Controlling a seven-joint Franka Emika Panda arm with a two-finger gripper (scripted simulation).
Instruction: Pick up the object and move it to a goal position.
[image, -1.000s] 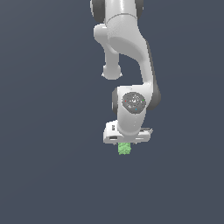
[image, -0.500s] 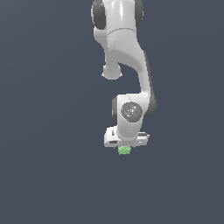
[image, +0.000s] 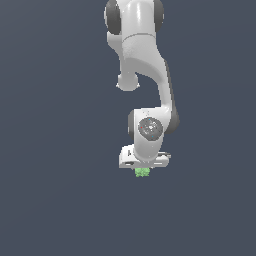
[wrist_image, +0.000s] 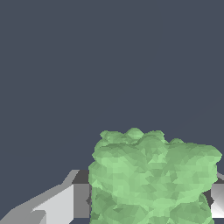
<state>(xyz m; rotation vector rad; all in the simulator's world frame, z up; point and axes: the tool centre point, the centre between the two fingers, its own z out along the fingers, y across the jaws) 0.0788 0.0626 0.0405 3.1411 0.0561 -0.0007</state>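
The object (image: 142, 172) is a small light-green bumpy lump that shows just under the white hand of my arm in the exterior view. In the wrist view it (wrist_image: 151, 177) fills the space between my two fingers, a grey one (wrist_image: 65, 203) on one side and a sliver of the other (wrist_image: 217, 199) on the opposite side. My gripper (image: 143, 171) is shut on the object, with the fingertips mostly hidden behind it. The lump still rests on the ground.
Only a plain dark blue-grey background surrounds the arm (image: 145, 75) in both views. No table edge, container or other object shows.
The hand has come down slightly over the green lump, which has stayed in about the same place. The fingers have now closed on the lump.
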